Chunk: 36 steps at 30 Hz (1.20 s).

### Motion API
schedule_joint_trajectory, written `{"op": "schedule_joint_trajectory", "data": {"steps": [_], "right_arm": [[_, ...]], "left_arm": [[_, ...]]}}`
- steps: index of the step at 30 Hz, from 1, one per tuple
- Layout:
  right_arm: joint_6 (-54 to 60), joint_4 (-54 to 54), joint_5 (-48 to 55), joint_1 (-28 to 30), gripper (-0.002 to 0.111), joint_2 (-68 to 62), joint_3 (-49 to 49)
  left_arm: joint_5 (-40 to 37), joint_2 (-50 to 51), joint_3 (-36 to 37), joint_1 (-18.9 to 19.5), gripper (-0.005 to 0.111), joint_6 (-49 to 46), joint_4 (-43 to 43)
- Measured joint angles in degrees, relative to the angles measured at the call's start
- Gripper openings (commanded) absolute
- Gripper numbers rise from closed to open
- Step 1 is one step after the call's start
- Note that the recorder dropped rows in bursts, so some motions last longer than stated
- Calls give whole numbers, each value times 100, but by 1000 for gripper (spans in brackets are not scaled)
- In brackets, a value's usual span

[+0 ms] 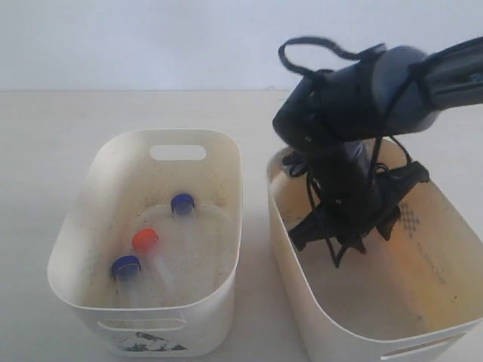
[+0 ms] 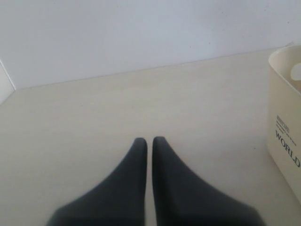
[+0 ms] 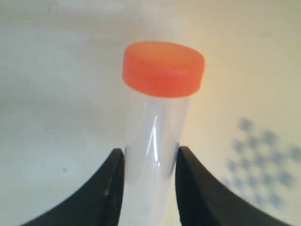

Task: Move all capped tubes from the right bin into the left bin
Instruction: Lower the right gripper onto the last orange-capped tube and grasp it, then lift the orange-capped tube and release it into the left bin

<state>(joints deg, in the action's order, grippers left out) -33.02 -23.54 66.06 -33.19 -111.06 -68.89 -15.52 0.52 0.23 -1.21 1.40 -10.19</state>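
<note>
On the pale surface, the right bin and the left bin stand side by side, just apart. My right arm reaches down inside the right bin, near its dotted diamond mark. There my right pincer grips the clear body of the held tube, whose orange-red cap stands beyond the fingertips. My left pincer, jaws all but together and holding nothing, points across bare surface beside the left bin's printed wall. Three capped tubes lie on the left bin's speckled floor: the far blue-capped tube, the orange-capped tube and the near blue-capped tube.
</note>
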Motion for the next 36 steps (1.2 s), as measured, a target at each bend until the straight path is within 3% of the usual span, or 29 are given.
{"op": "schedule_joint_trajectory", "data": {"steps": [12,19,26,27,29,30,31,32,33,34,36], "right_arm": [[720,509,-91,0,0,2198,0],[2293,2593,-1520,0,0,3232,0],[4122,4565,-2836,0,1,3252,0],[4443,4865,-2981,0,4,3138,0],[4774,5126,-3053,0,21,2871,0],[4847,5196,-3053,0,37,2764,0],[4912,5297,-3055,0,44,2551,0],[4931,5324,-3080,0,42,2455,0],[4942,5367,-3093,0,32,2334,11],[4942,5399,-3093,0,6,2305,11],[4942,5421,-3166,0,1,2367,22]], "left_arm": [[0,0,0,0,4,0,0],[0,0,0,0,4,0,0],[0,0,0,0,4,0,0],[0,0,0,0,4,0,0],[0,0,0,0,4,0,0],[0,0,0,0,4,0,0],[0,0,0,0,4,0,0],[0,0,0,0,4,0,0],[0,0,0,0,4,0,0],[0,0,0,0,4,0,0],[0,0,0,0,4,0,0]]}}
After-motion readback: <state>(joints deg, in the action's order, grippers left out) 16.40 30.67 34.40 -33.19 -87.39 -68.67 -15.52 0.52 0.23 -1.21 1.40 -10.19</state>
